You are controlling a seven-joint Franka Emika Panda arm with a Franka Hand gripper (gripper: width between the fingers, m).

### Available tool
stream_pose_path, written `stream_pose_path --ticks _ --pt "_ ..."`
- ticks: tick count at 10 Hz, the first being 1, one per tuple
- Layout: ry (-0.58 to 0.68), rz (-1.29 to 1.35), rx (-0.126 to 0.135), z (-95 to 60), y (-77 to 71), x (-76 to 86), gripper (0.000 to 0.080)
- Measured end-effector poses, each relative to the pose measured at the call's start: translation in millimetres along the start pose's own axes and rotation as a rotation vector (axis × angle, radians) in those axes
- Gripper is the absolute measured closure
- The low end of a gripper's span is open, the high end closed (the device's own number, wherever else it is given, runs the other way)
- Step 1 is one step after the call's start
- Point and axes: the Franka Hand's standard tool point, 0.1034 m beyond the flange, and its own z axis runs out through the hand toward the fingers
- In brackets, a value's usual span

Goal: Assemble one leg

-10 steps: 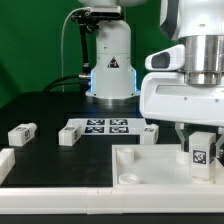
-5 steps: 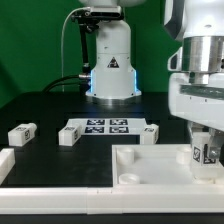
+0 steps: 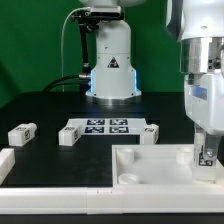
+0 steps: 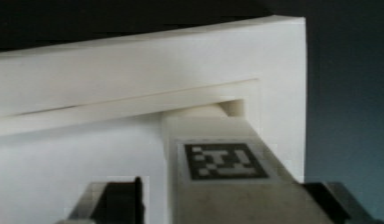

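Observation:
My gripper [image 3: 208,150] is shut on a leg [image 3: 208,156], a small white peg with a black-and-white tag. It holds the leg upright over the large white square piece [image 3: 150,168], near that piece's corner at the exterior view's right. In the wrist view the leg [image 4: 221,150] runs between my two dark fingers [image 4: 118,200], with the gripper [image 4: 221,205] closed on its sides. The leg's far end lies against a ledge of the white square piece [image 4: 118,95]. Whether the leg's tip sits in a socket is hidden.
Three loose legs lie on the dark table: one at the exterior view's left [image 3: 22,133], one beside the marker board [image 3: 68,135], one at its other end [image 3: 150,133]. The marker board [image 3: 105,126] lies in the middle. Another white part [image 3: 5,163] sits at the left edge. The robot base [image 3: 110,60] stands behind.
My gripper has stayed in place with the leg still held, and the hand has turned so it looks narrower. The loose legs have not moved.

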Motion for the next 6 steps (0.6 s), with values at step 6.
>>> stream_pose_path --ticks 6 --pt "0.013 -0.688 0.034 -1.1 -4.1 0.2 0.0151"
